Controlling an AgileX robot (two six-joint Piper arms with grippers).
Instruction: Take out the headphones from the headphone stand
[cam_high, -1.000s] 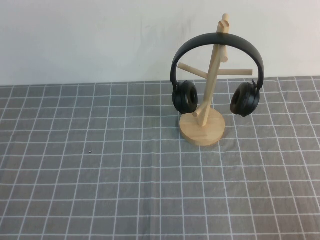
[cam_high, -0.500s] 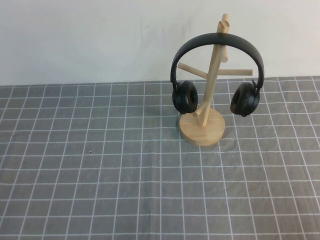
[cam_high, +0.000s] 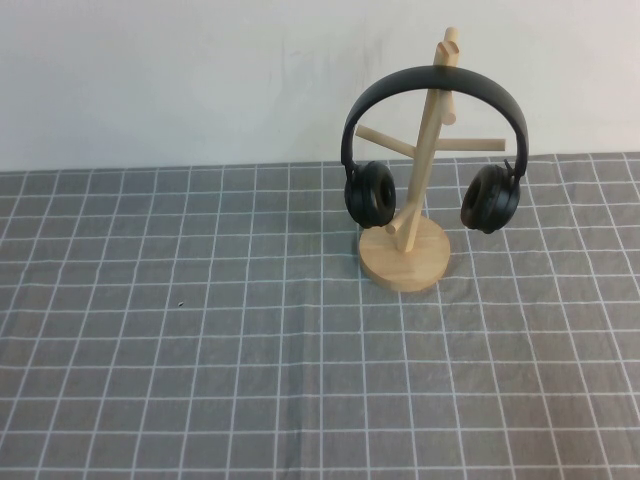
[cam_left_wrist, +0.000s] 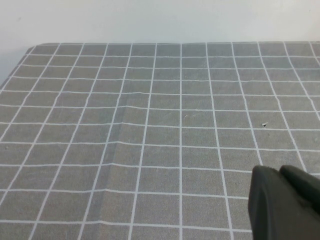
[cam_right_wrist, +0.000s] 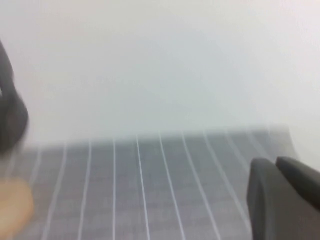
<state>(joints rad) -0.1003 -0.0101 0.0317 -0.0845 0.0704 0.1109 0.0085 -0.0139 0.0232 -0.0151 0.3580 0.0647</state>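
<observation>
You've done nothing yet: headphones hang on the stand; left gripper and right gripper sit away, finger spread unclear

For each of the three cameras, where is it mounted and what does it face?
High view: raised, angled down at the headphones on the headphone stand; no arm shows.
Left wrist view: on the left arm, facing bare checked cloth; left gripper at the corner.
Right wrist view: on the right arm, right gripper low; shares an ear cup and the stand base with the high view.
</observation>
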